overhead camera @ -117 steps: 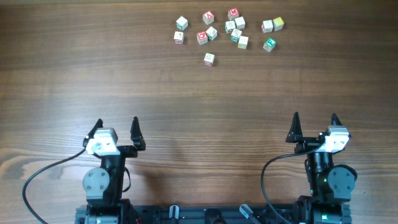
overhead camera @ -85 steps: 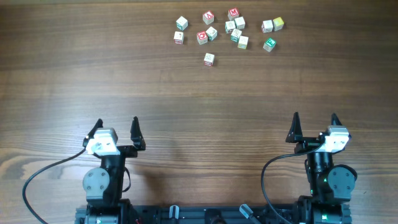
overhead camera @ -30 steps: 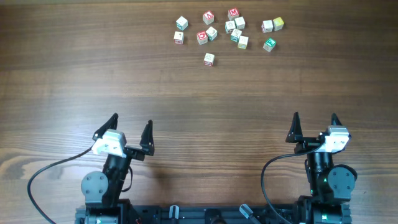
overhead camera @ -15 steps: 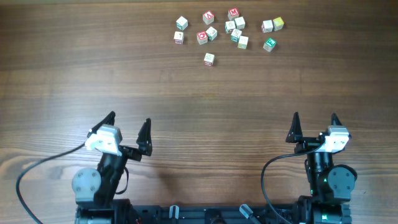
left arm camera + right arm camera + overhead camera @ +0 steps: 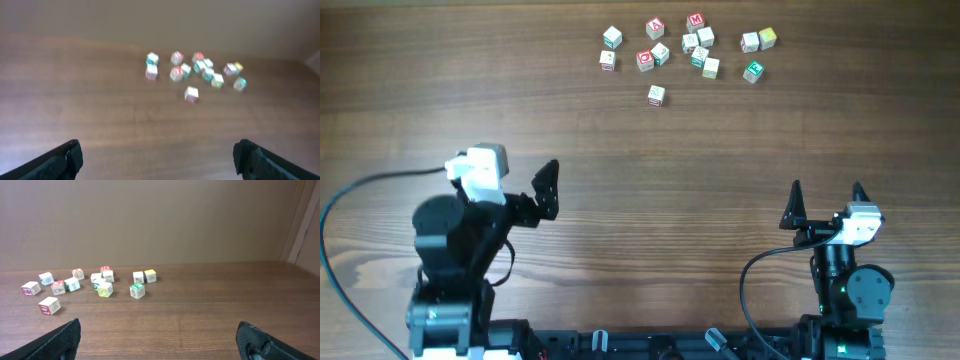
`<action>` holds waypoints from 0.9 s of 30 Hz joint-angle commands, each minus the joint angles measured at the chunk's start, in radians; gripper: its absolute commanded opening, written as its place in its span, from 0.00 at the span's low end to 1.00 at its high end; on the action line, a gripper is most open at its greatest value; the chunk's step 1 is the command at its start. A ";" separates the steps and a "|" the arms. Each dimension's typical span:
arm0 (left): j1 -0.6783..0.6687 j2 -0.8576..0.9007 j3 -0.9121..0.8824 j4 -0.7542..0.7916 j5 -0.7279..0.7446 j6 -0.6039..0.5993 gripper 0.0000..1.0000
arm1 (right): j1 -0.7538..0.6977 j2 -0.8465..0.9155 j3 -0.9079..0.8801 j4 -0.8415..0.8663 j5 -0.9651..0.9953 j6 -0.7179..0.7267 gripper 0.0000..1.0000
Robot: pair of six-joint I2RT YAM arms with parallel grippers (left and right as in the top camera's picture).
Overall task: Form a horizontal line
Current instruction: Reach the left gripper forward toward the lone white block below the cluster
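Note:
Several small wooden letter cubes lie scattered at the table's far side (image 5: pixel 690 50), some with red or green faces; no straight row of cubes shows. One cube (image 5: pixel 656 95) lies apart, nearest the arms; it also shows in the left wrist view (image 5: pixel 191 94) and the right wrist view (image 5: pixel 49 306). My left gripper (image 5: pixel 520 185) is open and empty, raised above the near left of the table. My right gripper (image 5: pixel 826 200) is open and empty near the front edge at right.
Bare wooden table (image 5: pixel 650 180) lies between the grippers and the cubes. A wall (image 5: pixel 150 220) rises behind the table's far edge. Cables run from both arm bases at the front edge.
My left arm has lifted and swung forward, with its gripper still open. The right arm and the cubes have not moved.

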 commanded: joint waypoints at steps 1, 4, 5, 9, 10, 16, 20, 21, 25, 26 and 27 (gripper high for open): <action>0.001 0.050 0.045 -0.035 0.130 -0.003 1.00 | 0.005 -0.008 -0.001 0.003 -0.014 -0.014 1.00; 0.001 0.066 0.045 -0.051 0.170 -0.004 1.00 | 0.005 -0.008 -0.001 0.003 -0.014 -0.014 1.00; 0.001 0.068 0.045 -0.054 0.187 -0.003 1.00 | 0.005 -0.008 -0.001 0.003 -0.014 -0.014 1.00; 0.001 0.069 0.045 -0.039 0.225 -0.004 1.00 | 0.005 -0.008 -0.001 0.003 -0.014 -0.014 1.00; 0.001 0.069 0.045 -0.031 0.225 -0.003 1.00 | 0.005 -0.008 -0.001 0.003 -0.014 -0.014 1.00; 0.001 0.090 0.066 -0.024 0.225 -0.015 1.00 | 0.005 -0.008 -0.001 0.003 -0.014 -0.014 1.00; 0.001 0.152 0.118 -0.024 0.224 -0.015 1.00 | 0.005 -0.008 -0.001 0.003 -0.014 -0.014 1.00; 0.001 0.175 0.136 -0.024 0.224 -0.016 1.00 | 0.005 -0.008 -0.001 0.003 -0.014 -0.014 1.00; 0.001 0.286 0.219 -0.027 0.224 -0.031 1.00 | 0.005 -0.008 -0.001 0.003 -0.014 -0.014 1.00; 0.001 0.315 0.239 -0.031 0.224 -0.031 1.00 | 0.005 -0.008 -0.001 0.003 -0.014 -0.014 1.00; 0.000 0.346 0.262 -0.036 0.224 -0.031 1.00 | 0.005 -0.008 -0.001 0.003 -0.014 -0.014 1.00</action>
